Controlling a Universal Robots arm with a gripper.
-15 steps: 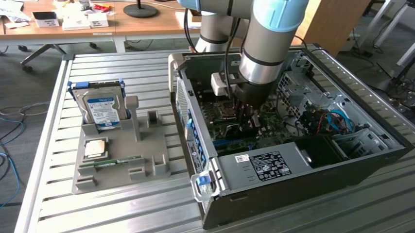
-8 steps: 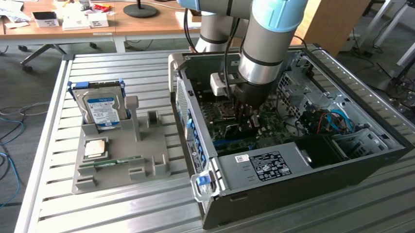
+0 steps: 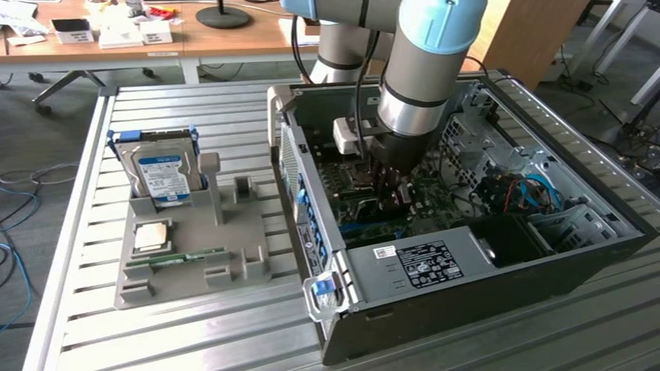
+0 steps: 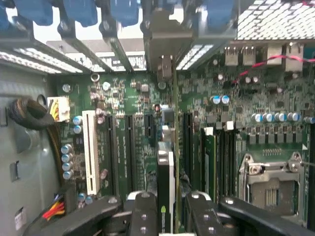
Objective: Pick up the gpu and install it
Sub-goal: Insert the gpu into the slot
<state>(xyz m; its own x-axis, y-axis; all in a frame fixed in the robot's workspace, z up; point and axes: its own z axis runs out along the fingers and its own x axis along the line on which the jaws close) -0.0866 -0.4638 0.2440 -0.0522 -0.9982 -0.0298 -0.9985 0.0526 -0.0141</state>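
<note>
Inside the open computer case [image 3: 577, 255], one gripper [image 4: 167, 206] is clamped on one gpu [image 4: 166, 172], held edge-on above the motherboard [image 4: 133, 98] among its slots. On the worktop [image 3: 154, 332], one grey holder [image 3: 196, 263] carries one hard drive [image 3: 160, 174], one chip [image 3: 151, 236] and one RAM stick [image 3: 185, 257].

A slatted metal table [image 3: 206, 325] carries a grey holder tray [image 3: 185, 263] and a computer case [image 3: 495, 294].

Gpu [image 4: 166, 182], thin green board with dark face, edge-on and upright over the motherboard slots.
</note>
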